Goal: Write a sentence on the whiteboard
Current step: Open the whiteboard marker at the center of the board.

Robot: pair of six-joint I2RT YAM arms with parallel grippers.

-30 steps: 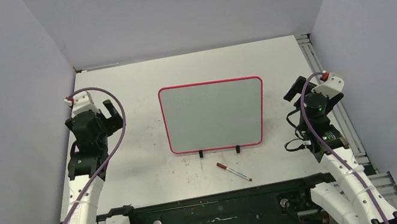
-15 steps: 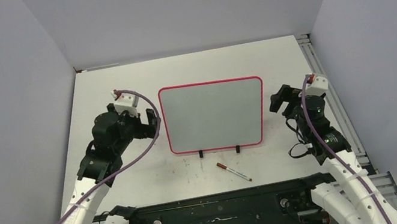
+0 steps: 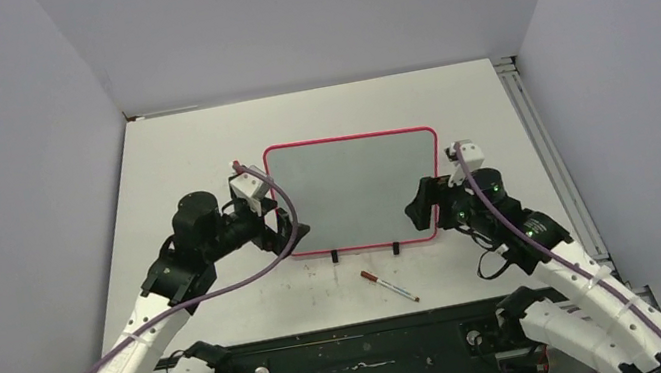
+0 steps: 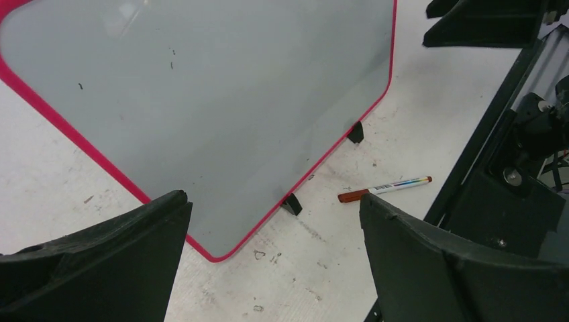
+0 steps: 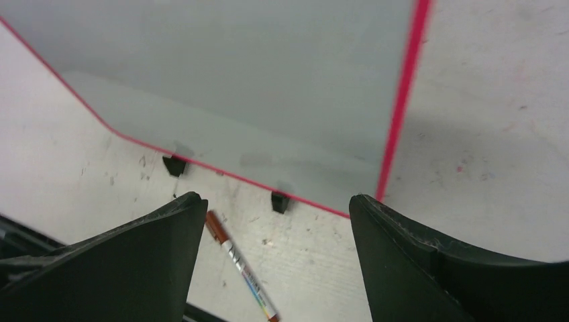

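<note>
The whiteboard with its pink-red frame stands on two black feet mid-table; its face is blank, so no sentence shows. It also shows in the left wrist view and the right wrist view. A marker with a brown cap lies on the table in front of the board; it also shows in the left wrist view and the right wrist view. My left gripper is open and empty at the board's lower left corner. My right gripper is open and empty at the board's lower right corner.
A metal rail runs along the table's right edge. The black base bar of the arms lies along the near edge, just in front of the marker. Grey walls close in the table on three sides.
Both arms have swung inward from the table's sides to the board's lower corners. Both grippers stayed open. The board and marker have not moved.
</note>
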